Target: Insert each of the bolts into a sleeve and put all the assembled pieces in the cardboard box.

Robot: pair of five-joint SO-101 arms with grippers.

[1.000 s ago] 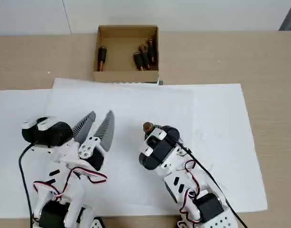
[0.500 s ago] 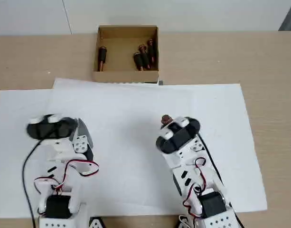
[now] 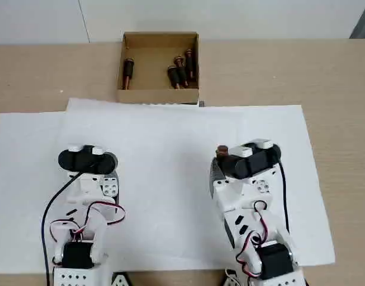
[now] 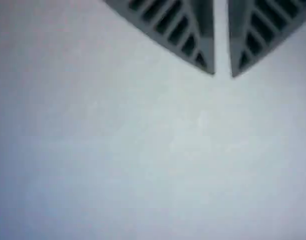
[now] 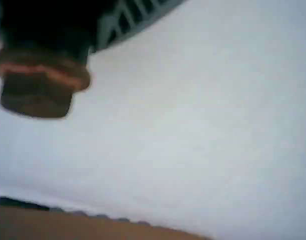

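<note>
Bolt point(image 3: 221, 150) sits clamped in the R gripper point(image 3: 220, 162), head poking out over the white paper point(image 3: 170, 137), well short of the cardboard box point(image 3: 158, 95) w/ four pieces point(image 3: 181, 68) inside. Looks like the carry step; next calls for a fwd reach over the box, then release. L gripper point(image 4: 222, 74): fingers nearly together, empty.

White paper sheet point(image 3: 170, 137) lies on the tan table point(image 3: 337, 71) — pale wall point(image 3: 242, 18) behind.
</note>
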